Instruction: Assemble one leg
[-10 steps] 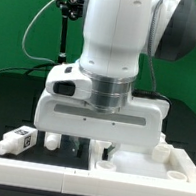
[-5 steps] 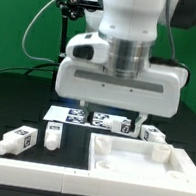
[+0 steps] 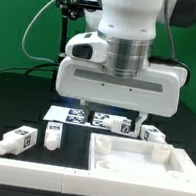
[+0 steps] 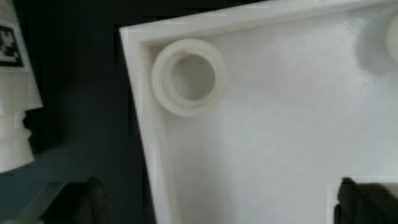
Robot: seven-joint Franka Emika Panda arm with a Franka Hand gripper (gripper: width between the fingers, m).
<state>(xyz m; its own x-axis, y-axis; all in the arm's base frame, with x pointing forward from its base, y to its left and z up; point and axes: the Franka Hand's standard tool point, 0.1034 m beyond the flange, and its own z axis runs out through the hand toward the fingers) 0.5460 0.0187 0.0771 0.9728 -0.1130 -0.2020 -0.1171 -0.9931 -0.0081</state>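
**White panel below, hand spread and empty, arm risen and moving**

White plastic fills your wrist view: the tray-shaped panel (image 4: 285,130) with a round socket (image 4: 187,75) in its corner. The hand (image 4: 222,205) hangs directly above it, its two dark fingertips spread wide with nothing between them.

A second ago the arm sat low over the panel. It has since lifted clear and is still moving. I judge that to be a move between steps, with the panel placed and no leg picked up yet.

The legs are all on the table (image 3: 15,100). Toward the exterior view's left, one leg (image 3: 19,141) rests on its side, tag showing. The second leg (image 3: 52,135) lies just beside it, also on its side. The third leg (image 3: 153,135) sits just behind the panel's far edge, toward the exterior view's right.

The marker board (image 3: 61,113) lies further back. Next to it, under the arm, are more tagged pieces (image 3: 108,123), and I cannot tell what they are.

Nothing blocks the left pair from above, though the two lie close together, so watch the neighbour when you close on one. The panel's raised rim crowds the third leg.
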